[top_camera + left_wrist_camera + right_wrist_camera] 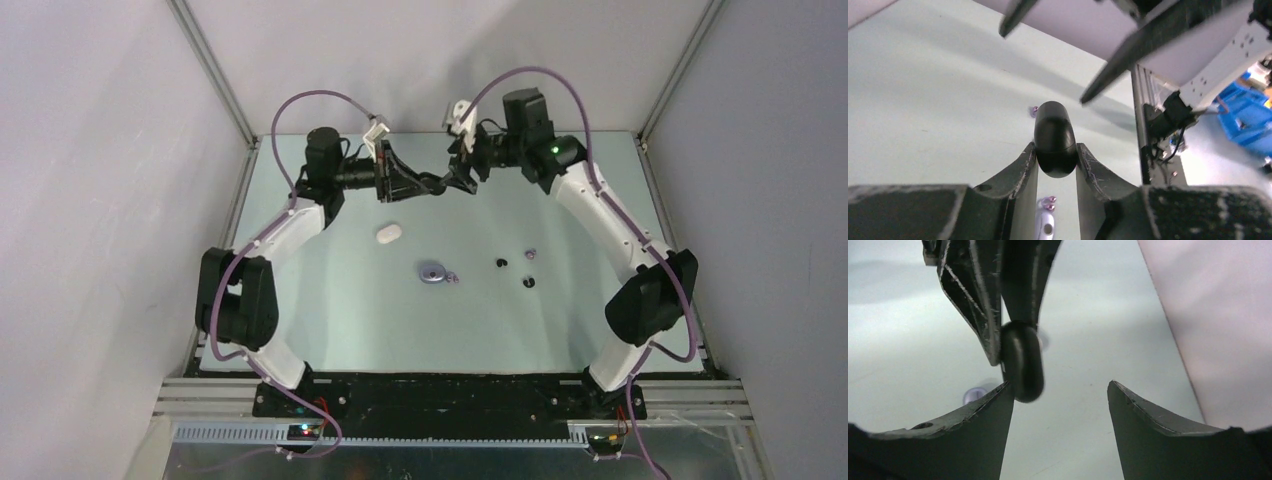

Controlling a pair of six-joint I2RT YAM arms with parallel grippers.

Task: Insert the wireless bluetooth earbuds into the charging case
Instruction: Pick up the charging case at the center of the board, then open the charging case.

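Note:
A black oval charging case point(1054, 131) point(443, 186) hangs in the air at the back of the table, and my left gripper point(1056, 149) is shut on it. My right gripper point(1060, 386) point(463, 170) faces it from the right, open, with its left fingertip close beside the case point(1022, 361). On the table lie two black earbuds point(502, 262) point(530, 282), one lavender earbud point(530, 252) and a lavender pair point(452, 278) next to a lavender case point(432, 271).
A white oval case point(388, 233) lies left of centre. The lavender case point(1047, 227) and its two buds point(1050, 202) show below my left fingers. Metal frame posts and white walls close in the table's back and sides.

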